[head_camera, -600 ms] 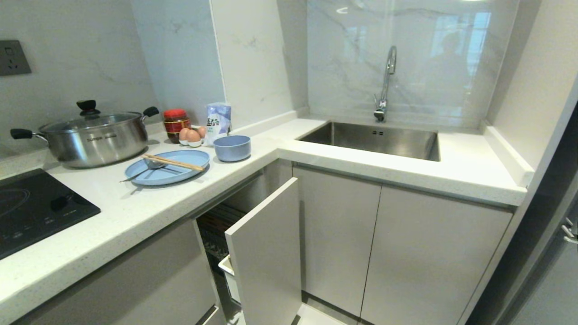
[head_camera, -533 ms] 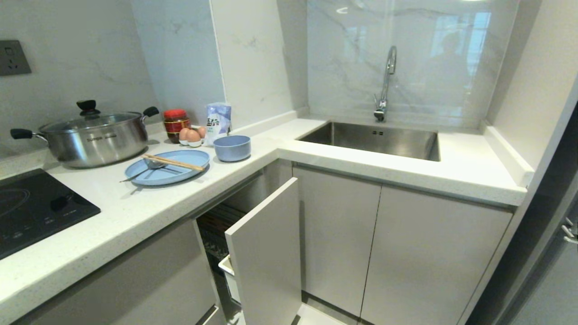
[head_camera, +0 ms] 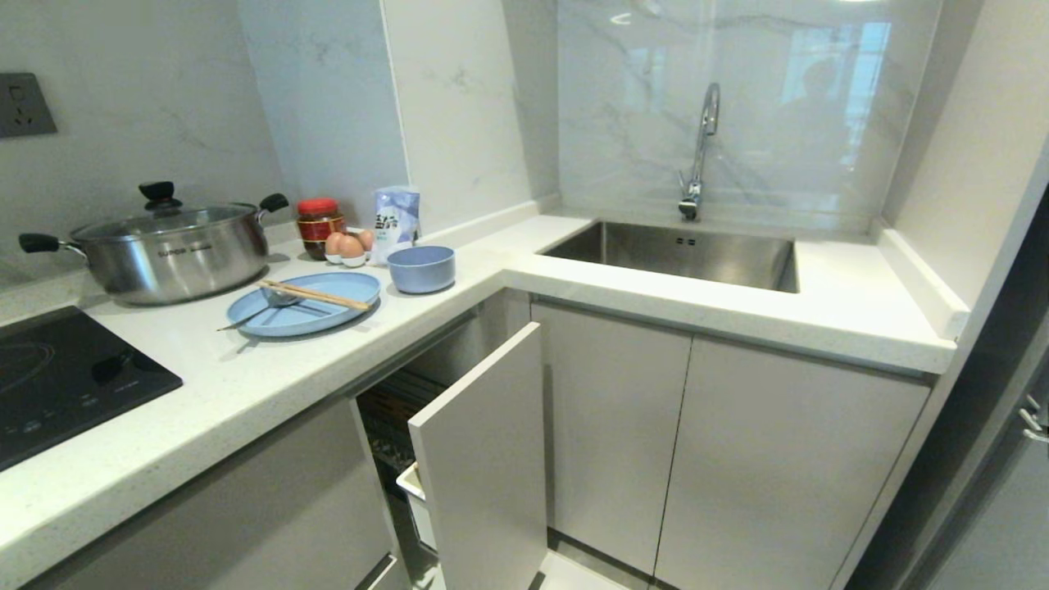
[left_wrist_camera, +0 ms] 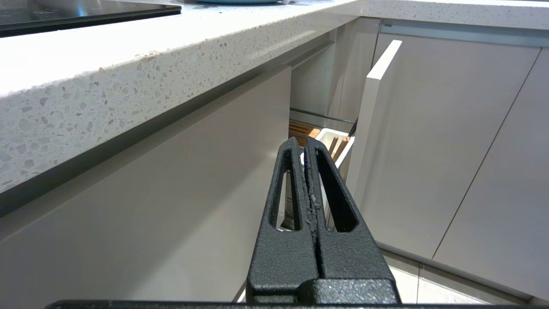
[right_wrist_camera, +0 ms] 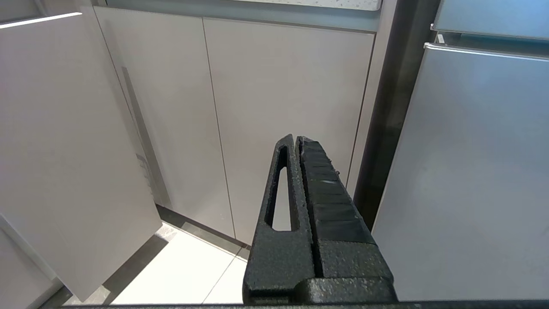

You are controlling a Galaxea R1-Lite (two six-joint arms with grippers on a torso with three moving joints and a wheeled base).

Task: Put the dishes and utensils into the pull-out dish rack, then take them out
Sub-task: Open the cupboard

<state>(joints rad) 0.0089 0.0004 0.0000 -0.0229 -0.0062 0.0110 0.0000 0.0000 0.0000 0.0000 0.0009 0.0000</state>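
Note:
On the counter lies the pale blue oval plate (head_camera: 305, 309), with two wooden chopsticks (head_camera: 315, 295) and a metal spoon (head_camera: 264, 310) resting on it. The blue bowl (head_camera: 421, 269) stands just right of the plate. Below the counter the pull-out dish rack stands partly drawn out, its flat front panel (head_camera: 483, 459) angled into the aisle and its white caddy (left_wrist_camera: 339, 138) holding brown sticks. My left gripper (left_wrist_camera: 303, 143) is shut and empty, low in front of the rack's gap. My right gripper (right_wrist_camera: 296, 139) is shut and empty, facing the cabinet doors. Neither arm shows in the head view.
A lidded steel pot (head_camera: 168, 246), a red jar (head_camera: 320, 223), eggs (head_camera: 348, 246) and a packet (head_camera: 397, 215) stand behind the dishes. A black cooktop (head_camera: 57, 385) lies at the left, the steel sink (head_camera: 680, 254) and tap (head_camera: 701, 147) at the right. A grey fridge (right_wrist_camera: 472, 171) flanks the cabinets.

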